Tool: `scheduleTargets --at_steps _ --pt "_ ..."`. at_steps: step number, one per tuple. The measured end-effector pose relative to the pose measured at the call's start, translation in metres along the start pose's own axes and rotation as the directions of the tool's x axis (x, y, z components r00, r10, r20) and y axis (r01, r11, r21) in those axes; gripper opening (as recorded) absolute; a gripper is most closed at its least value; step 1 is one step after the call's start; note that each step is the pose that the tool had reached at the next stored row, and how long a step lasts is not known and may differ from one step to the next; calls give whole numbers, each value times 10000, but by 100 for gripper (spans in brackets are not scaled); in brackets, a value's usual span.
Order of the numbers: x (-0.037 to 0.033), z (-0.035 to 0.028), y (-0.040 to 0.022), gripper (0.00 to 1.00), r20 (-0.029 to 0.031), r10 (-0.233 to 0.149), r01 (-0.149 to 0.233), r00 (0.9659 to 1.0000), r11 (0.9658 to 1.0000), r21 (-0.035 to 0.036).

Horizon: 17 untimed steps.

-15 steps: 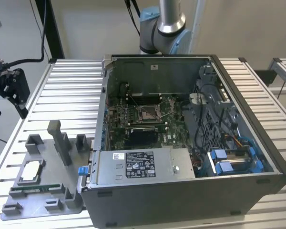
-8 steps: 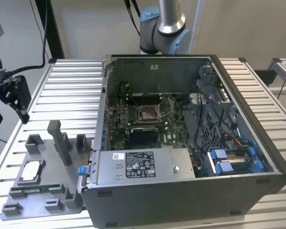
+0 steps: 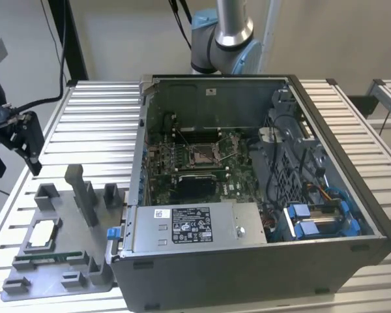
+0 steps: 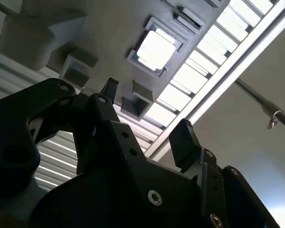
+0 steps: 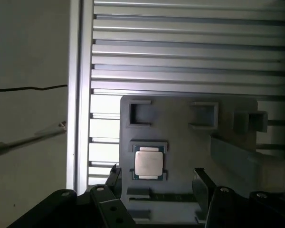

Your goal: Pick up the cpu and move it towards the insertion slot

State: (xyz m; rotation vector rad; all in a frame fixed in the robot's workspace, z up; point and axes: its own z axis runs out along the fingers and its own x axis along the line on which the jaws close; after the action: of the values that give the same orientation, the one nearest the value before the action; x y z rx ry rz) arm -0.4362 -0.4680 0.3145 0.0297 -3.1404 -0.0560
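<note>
In the exterior view the gripper point(image 3: 18, 138) hangs at the exterior view's left, and the cpu point(image 3: 42, 233) lies in a grey tray point(image 3: 68, 225) on the table point(image 3: 98, 117), well apart from the insertion slot point(image 3: 202, 155). In both wrist views the gripper's fingers point(image 5: 115, 175) are spread, holding nothing, apart from the cpu.

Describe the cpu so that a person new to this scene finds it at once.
On the exterior view's left of the open computer case, a grey tray lies on the slatted table. The cpu sits in a square recess of that tray. It is a flat square with a silvery-white top, unlike the long green memory stick beside it.
</note>
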Motion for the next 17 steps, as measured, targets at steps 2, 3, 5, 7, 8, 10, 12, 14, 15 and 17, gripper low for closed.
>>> scheduleTargets --at_steps 2,3,5,7,8,10,12,14,15,17 --pt "2 36 -10 100 0 1 -1 10000 10000 0" --pt "3 54 -15 100 -1 2 -2 10000 10000 1" --pt "5 89 -25 100 0 2 -2 10000 10000 1" --pt "7 126 -35 100 -1 3 -3 10000 10000 1" --pt "8 144 -41 100 0 4 -4 10000 10000 1" --pt "9 180 -53 100 0 5 -5 10000 10000 1" --pt "10 216 -64 100 0 6 -6 10000 10000 2" --pt "12 252 -76 100 0 8 -8 10000 10000 3" --pt "12 270 -81 100 0 8 -8 10000 10000 3" --pt "14 306 -94 100 -1 10 -10 10000 10000 4"
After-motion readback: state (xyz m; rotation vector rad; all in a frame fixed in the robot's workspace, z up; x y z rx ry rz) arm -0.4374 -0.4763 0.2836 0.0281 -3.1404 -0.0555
